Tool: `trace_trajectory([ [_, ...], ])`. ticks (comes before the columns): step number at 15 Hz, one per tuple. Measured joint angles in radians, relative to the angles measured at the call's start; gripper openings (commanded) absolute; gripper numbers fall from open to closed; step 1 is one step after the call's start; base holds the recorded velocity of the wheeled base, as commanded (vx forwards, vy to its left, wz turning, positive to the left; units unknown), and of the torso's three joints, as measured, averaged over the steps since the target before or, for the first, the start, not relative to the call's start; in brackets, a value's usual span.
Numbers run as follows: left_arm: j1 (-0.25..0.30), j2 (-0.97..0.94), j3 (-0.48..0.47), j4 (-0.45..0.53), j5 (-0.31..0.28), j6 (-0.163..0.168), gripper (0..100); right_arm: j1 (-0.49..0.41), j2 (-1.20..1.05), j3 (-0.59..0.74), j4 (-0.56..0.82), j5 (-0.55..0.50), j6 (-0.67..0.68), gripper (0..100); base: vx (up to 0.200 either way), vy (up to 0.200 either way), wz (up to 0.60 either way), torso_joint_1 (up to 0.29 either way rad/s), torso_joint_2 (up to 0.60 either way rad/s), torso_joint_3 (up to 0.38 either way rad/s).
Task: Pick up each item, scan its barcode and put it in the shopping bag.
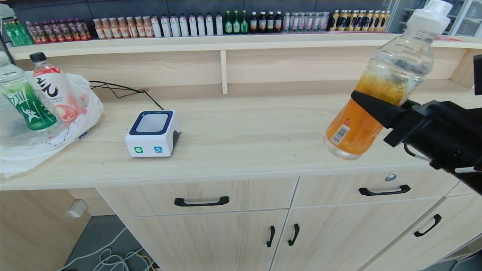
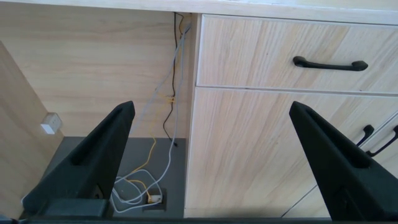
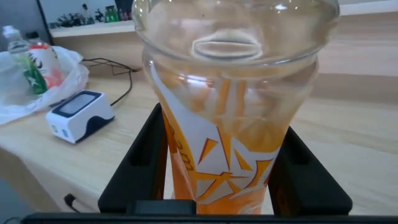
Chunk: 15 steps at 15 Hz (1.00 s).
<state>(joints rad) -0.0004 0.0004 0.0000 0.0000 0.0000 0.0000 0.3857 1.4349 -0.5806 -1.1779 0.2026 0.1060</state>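
my left pincer (image 2: pixel 211 109) hangs low in front of the cabinet, below the counter's front edge. its two fingers (image 2: pixel 106 155) are spread wide with nothing between them. past them i see a drawer handle (image 2: pixel 329 63) and loose cables (image 2: pixel 146 186) on the floor beside the cabinet.

on the counter (image 1: pixel 244 131), the shopping bag (image 1: pixel 81 124) sits at the left end, its white plastic slumped toward the front-left corner. two bottles stand in it side by side. a green-label bottle (image 1: pixel 22 101) is nearest the left edge, and a pink-label bottle (image 1: pixel 52 90) with a black cap is just beside it.

a thin black cable (image 1: pixel 120 90) runs from beside the bag, near the back wall, toward the scanner (image 1: pixel 152 132). the scanner is a white box with a dark-rimmed window facing up. it stands left of the counter's middle, near the bag but apart from it, and set back from the front edge.

from the scanner rightward a long stretch of wood top runs to the orange drink bottle (image 1: pixel 376 94), well apart from it. my right pincer (image 3: pixel 222 143) is clamped around that bottle's middle, one finger on each side. it holds the bottle tilted over the right part of the counter near the front edge, with the white cap up toward the back-right corner and the base down. its barcode (image 1: pixel 340 133) shows low on the label.

along the back, a raised ledge (image 1: pixel 301 39) carries a row of bottles (image 1: pixel 233 23).
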Motion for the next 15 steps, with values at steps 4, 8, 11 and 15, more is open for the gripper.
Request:
trace_trajectory([
  [4,0.0,0.0,0.0,0.0,0.0,0.0,100,0.022,-0.041,0.07,-0.031,0.174,0.044,0,0.0,0.0,0.0,0.0,0.0,0.0],
  [8,0.0,0.0,0.0,0.0,0.0,0.0,100,0.097,-0.038,0.087,-0.108,0.236,0.145,0,0.0,0.0,0.0,0.0,0.0,0.0],
  [11,0.0,0.0,0.0,0.0,0.0,0.0,100,0.111,0.027,0.101,-0.289,0.34,0.19,0,0.0,0.0,0.0,0.0,0.0,0.0],
  [15,0.0,0.0,0.0,0.0,0.0,0.0,100,0.116,0.143,0.087,-0.391,0.441,0.274,0,0.0,0.0,0.0,0.0,0.0,0.0],
])
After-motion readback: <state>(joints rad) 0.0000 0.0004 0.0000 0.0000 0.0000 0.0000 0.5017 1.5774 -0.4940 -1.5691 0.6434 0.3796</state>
